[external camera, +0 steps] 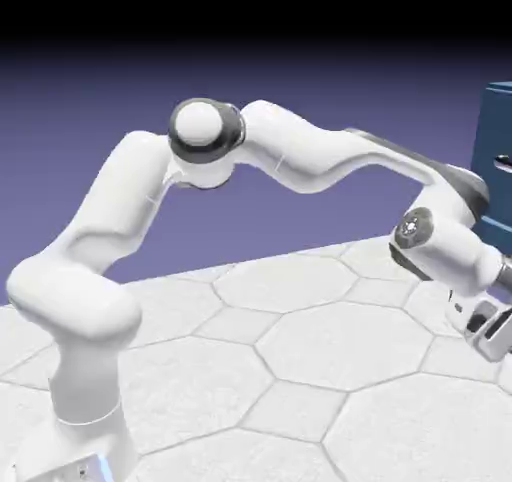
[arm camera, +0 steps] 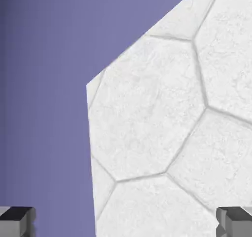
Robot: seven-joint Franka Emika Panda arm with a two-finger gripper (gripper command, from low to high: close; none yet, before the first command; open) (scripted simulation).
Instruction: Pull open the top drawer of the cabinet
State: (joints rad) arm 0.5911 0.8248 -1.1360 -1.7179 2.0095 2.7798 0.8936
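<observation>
The pincer (arm camera: 126, 222) was held wide open and empty, presumably so that the silver handle (external camera: 504, 162) could be straddled; the top drawer (external camera: 490, 140), in the cabinet (external camera: 499, 85), was cut off at the exterior view's right edge, seemingly unopened.

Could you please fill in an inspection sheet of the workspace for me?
Surface: pale floor of many-sided tiles with grey joints, its edge showing in the hand view.
Job's things: blue cabinet, partly in the exterior view at its right edge; one silver handle shows on its front, cut off by the picture; whether the drawer is fully shut cannot be told.
Clutter: nothing seen.
Claw: open, its tips wide apart with nothing between them.
Cables: nothing seen.
Surroundings: plain blue-violet backdrop, black at the top; white arm reaching toward the cabinet's side.
</observation>
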